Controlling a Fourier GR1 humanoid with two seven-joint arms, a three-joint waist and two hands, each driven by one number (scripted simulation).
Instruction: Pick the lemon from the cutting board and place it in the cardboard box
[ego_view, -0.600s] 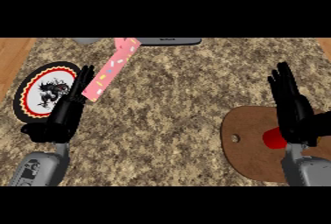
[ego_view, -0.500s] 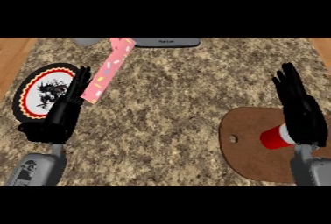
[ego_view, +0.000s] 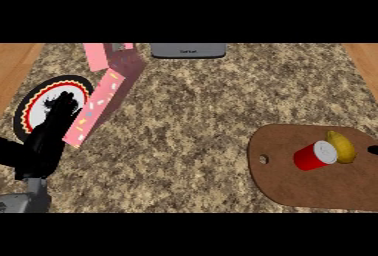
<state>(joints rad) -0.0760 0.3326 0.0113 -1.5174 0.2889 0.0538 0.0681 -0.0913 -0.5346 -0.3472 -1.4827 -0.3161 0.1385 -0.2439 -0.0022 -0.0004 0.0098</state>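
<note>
A yellow lemon (ego_view: 342, 146) lies on the brown cutting board (ego_view: 295, 187) at the right, touching a red can with a white top (ego_view: 315, 155) on its left. The cardboard box (ego_view: 103, 97) is pink with sprinkles. It lies at the upper left with its flaps open, leaning over a round plate. My left hand (ego_view: 46, 140) rests open at the left edge, fingers up, overlapping the plate and far from the lemon. Only a black sliver of my right hand (ego_view: 373, 149) shows at the right edge, just right of the lemon.
A round plate (ego_view: 33, 102) with a black, red and white rim sits at the left, partly under the box. A grey device (ego_view: 188, 50) stands at the counter's far edge. Speckled countertop (ego_view: 192, 130) spreads between box and board.
My right hand has drawn off to the right, almost out of view, uncovering the lemon and the whole red can. The left hand has moved a little to the left.
</note>
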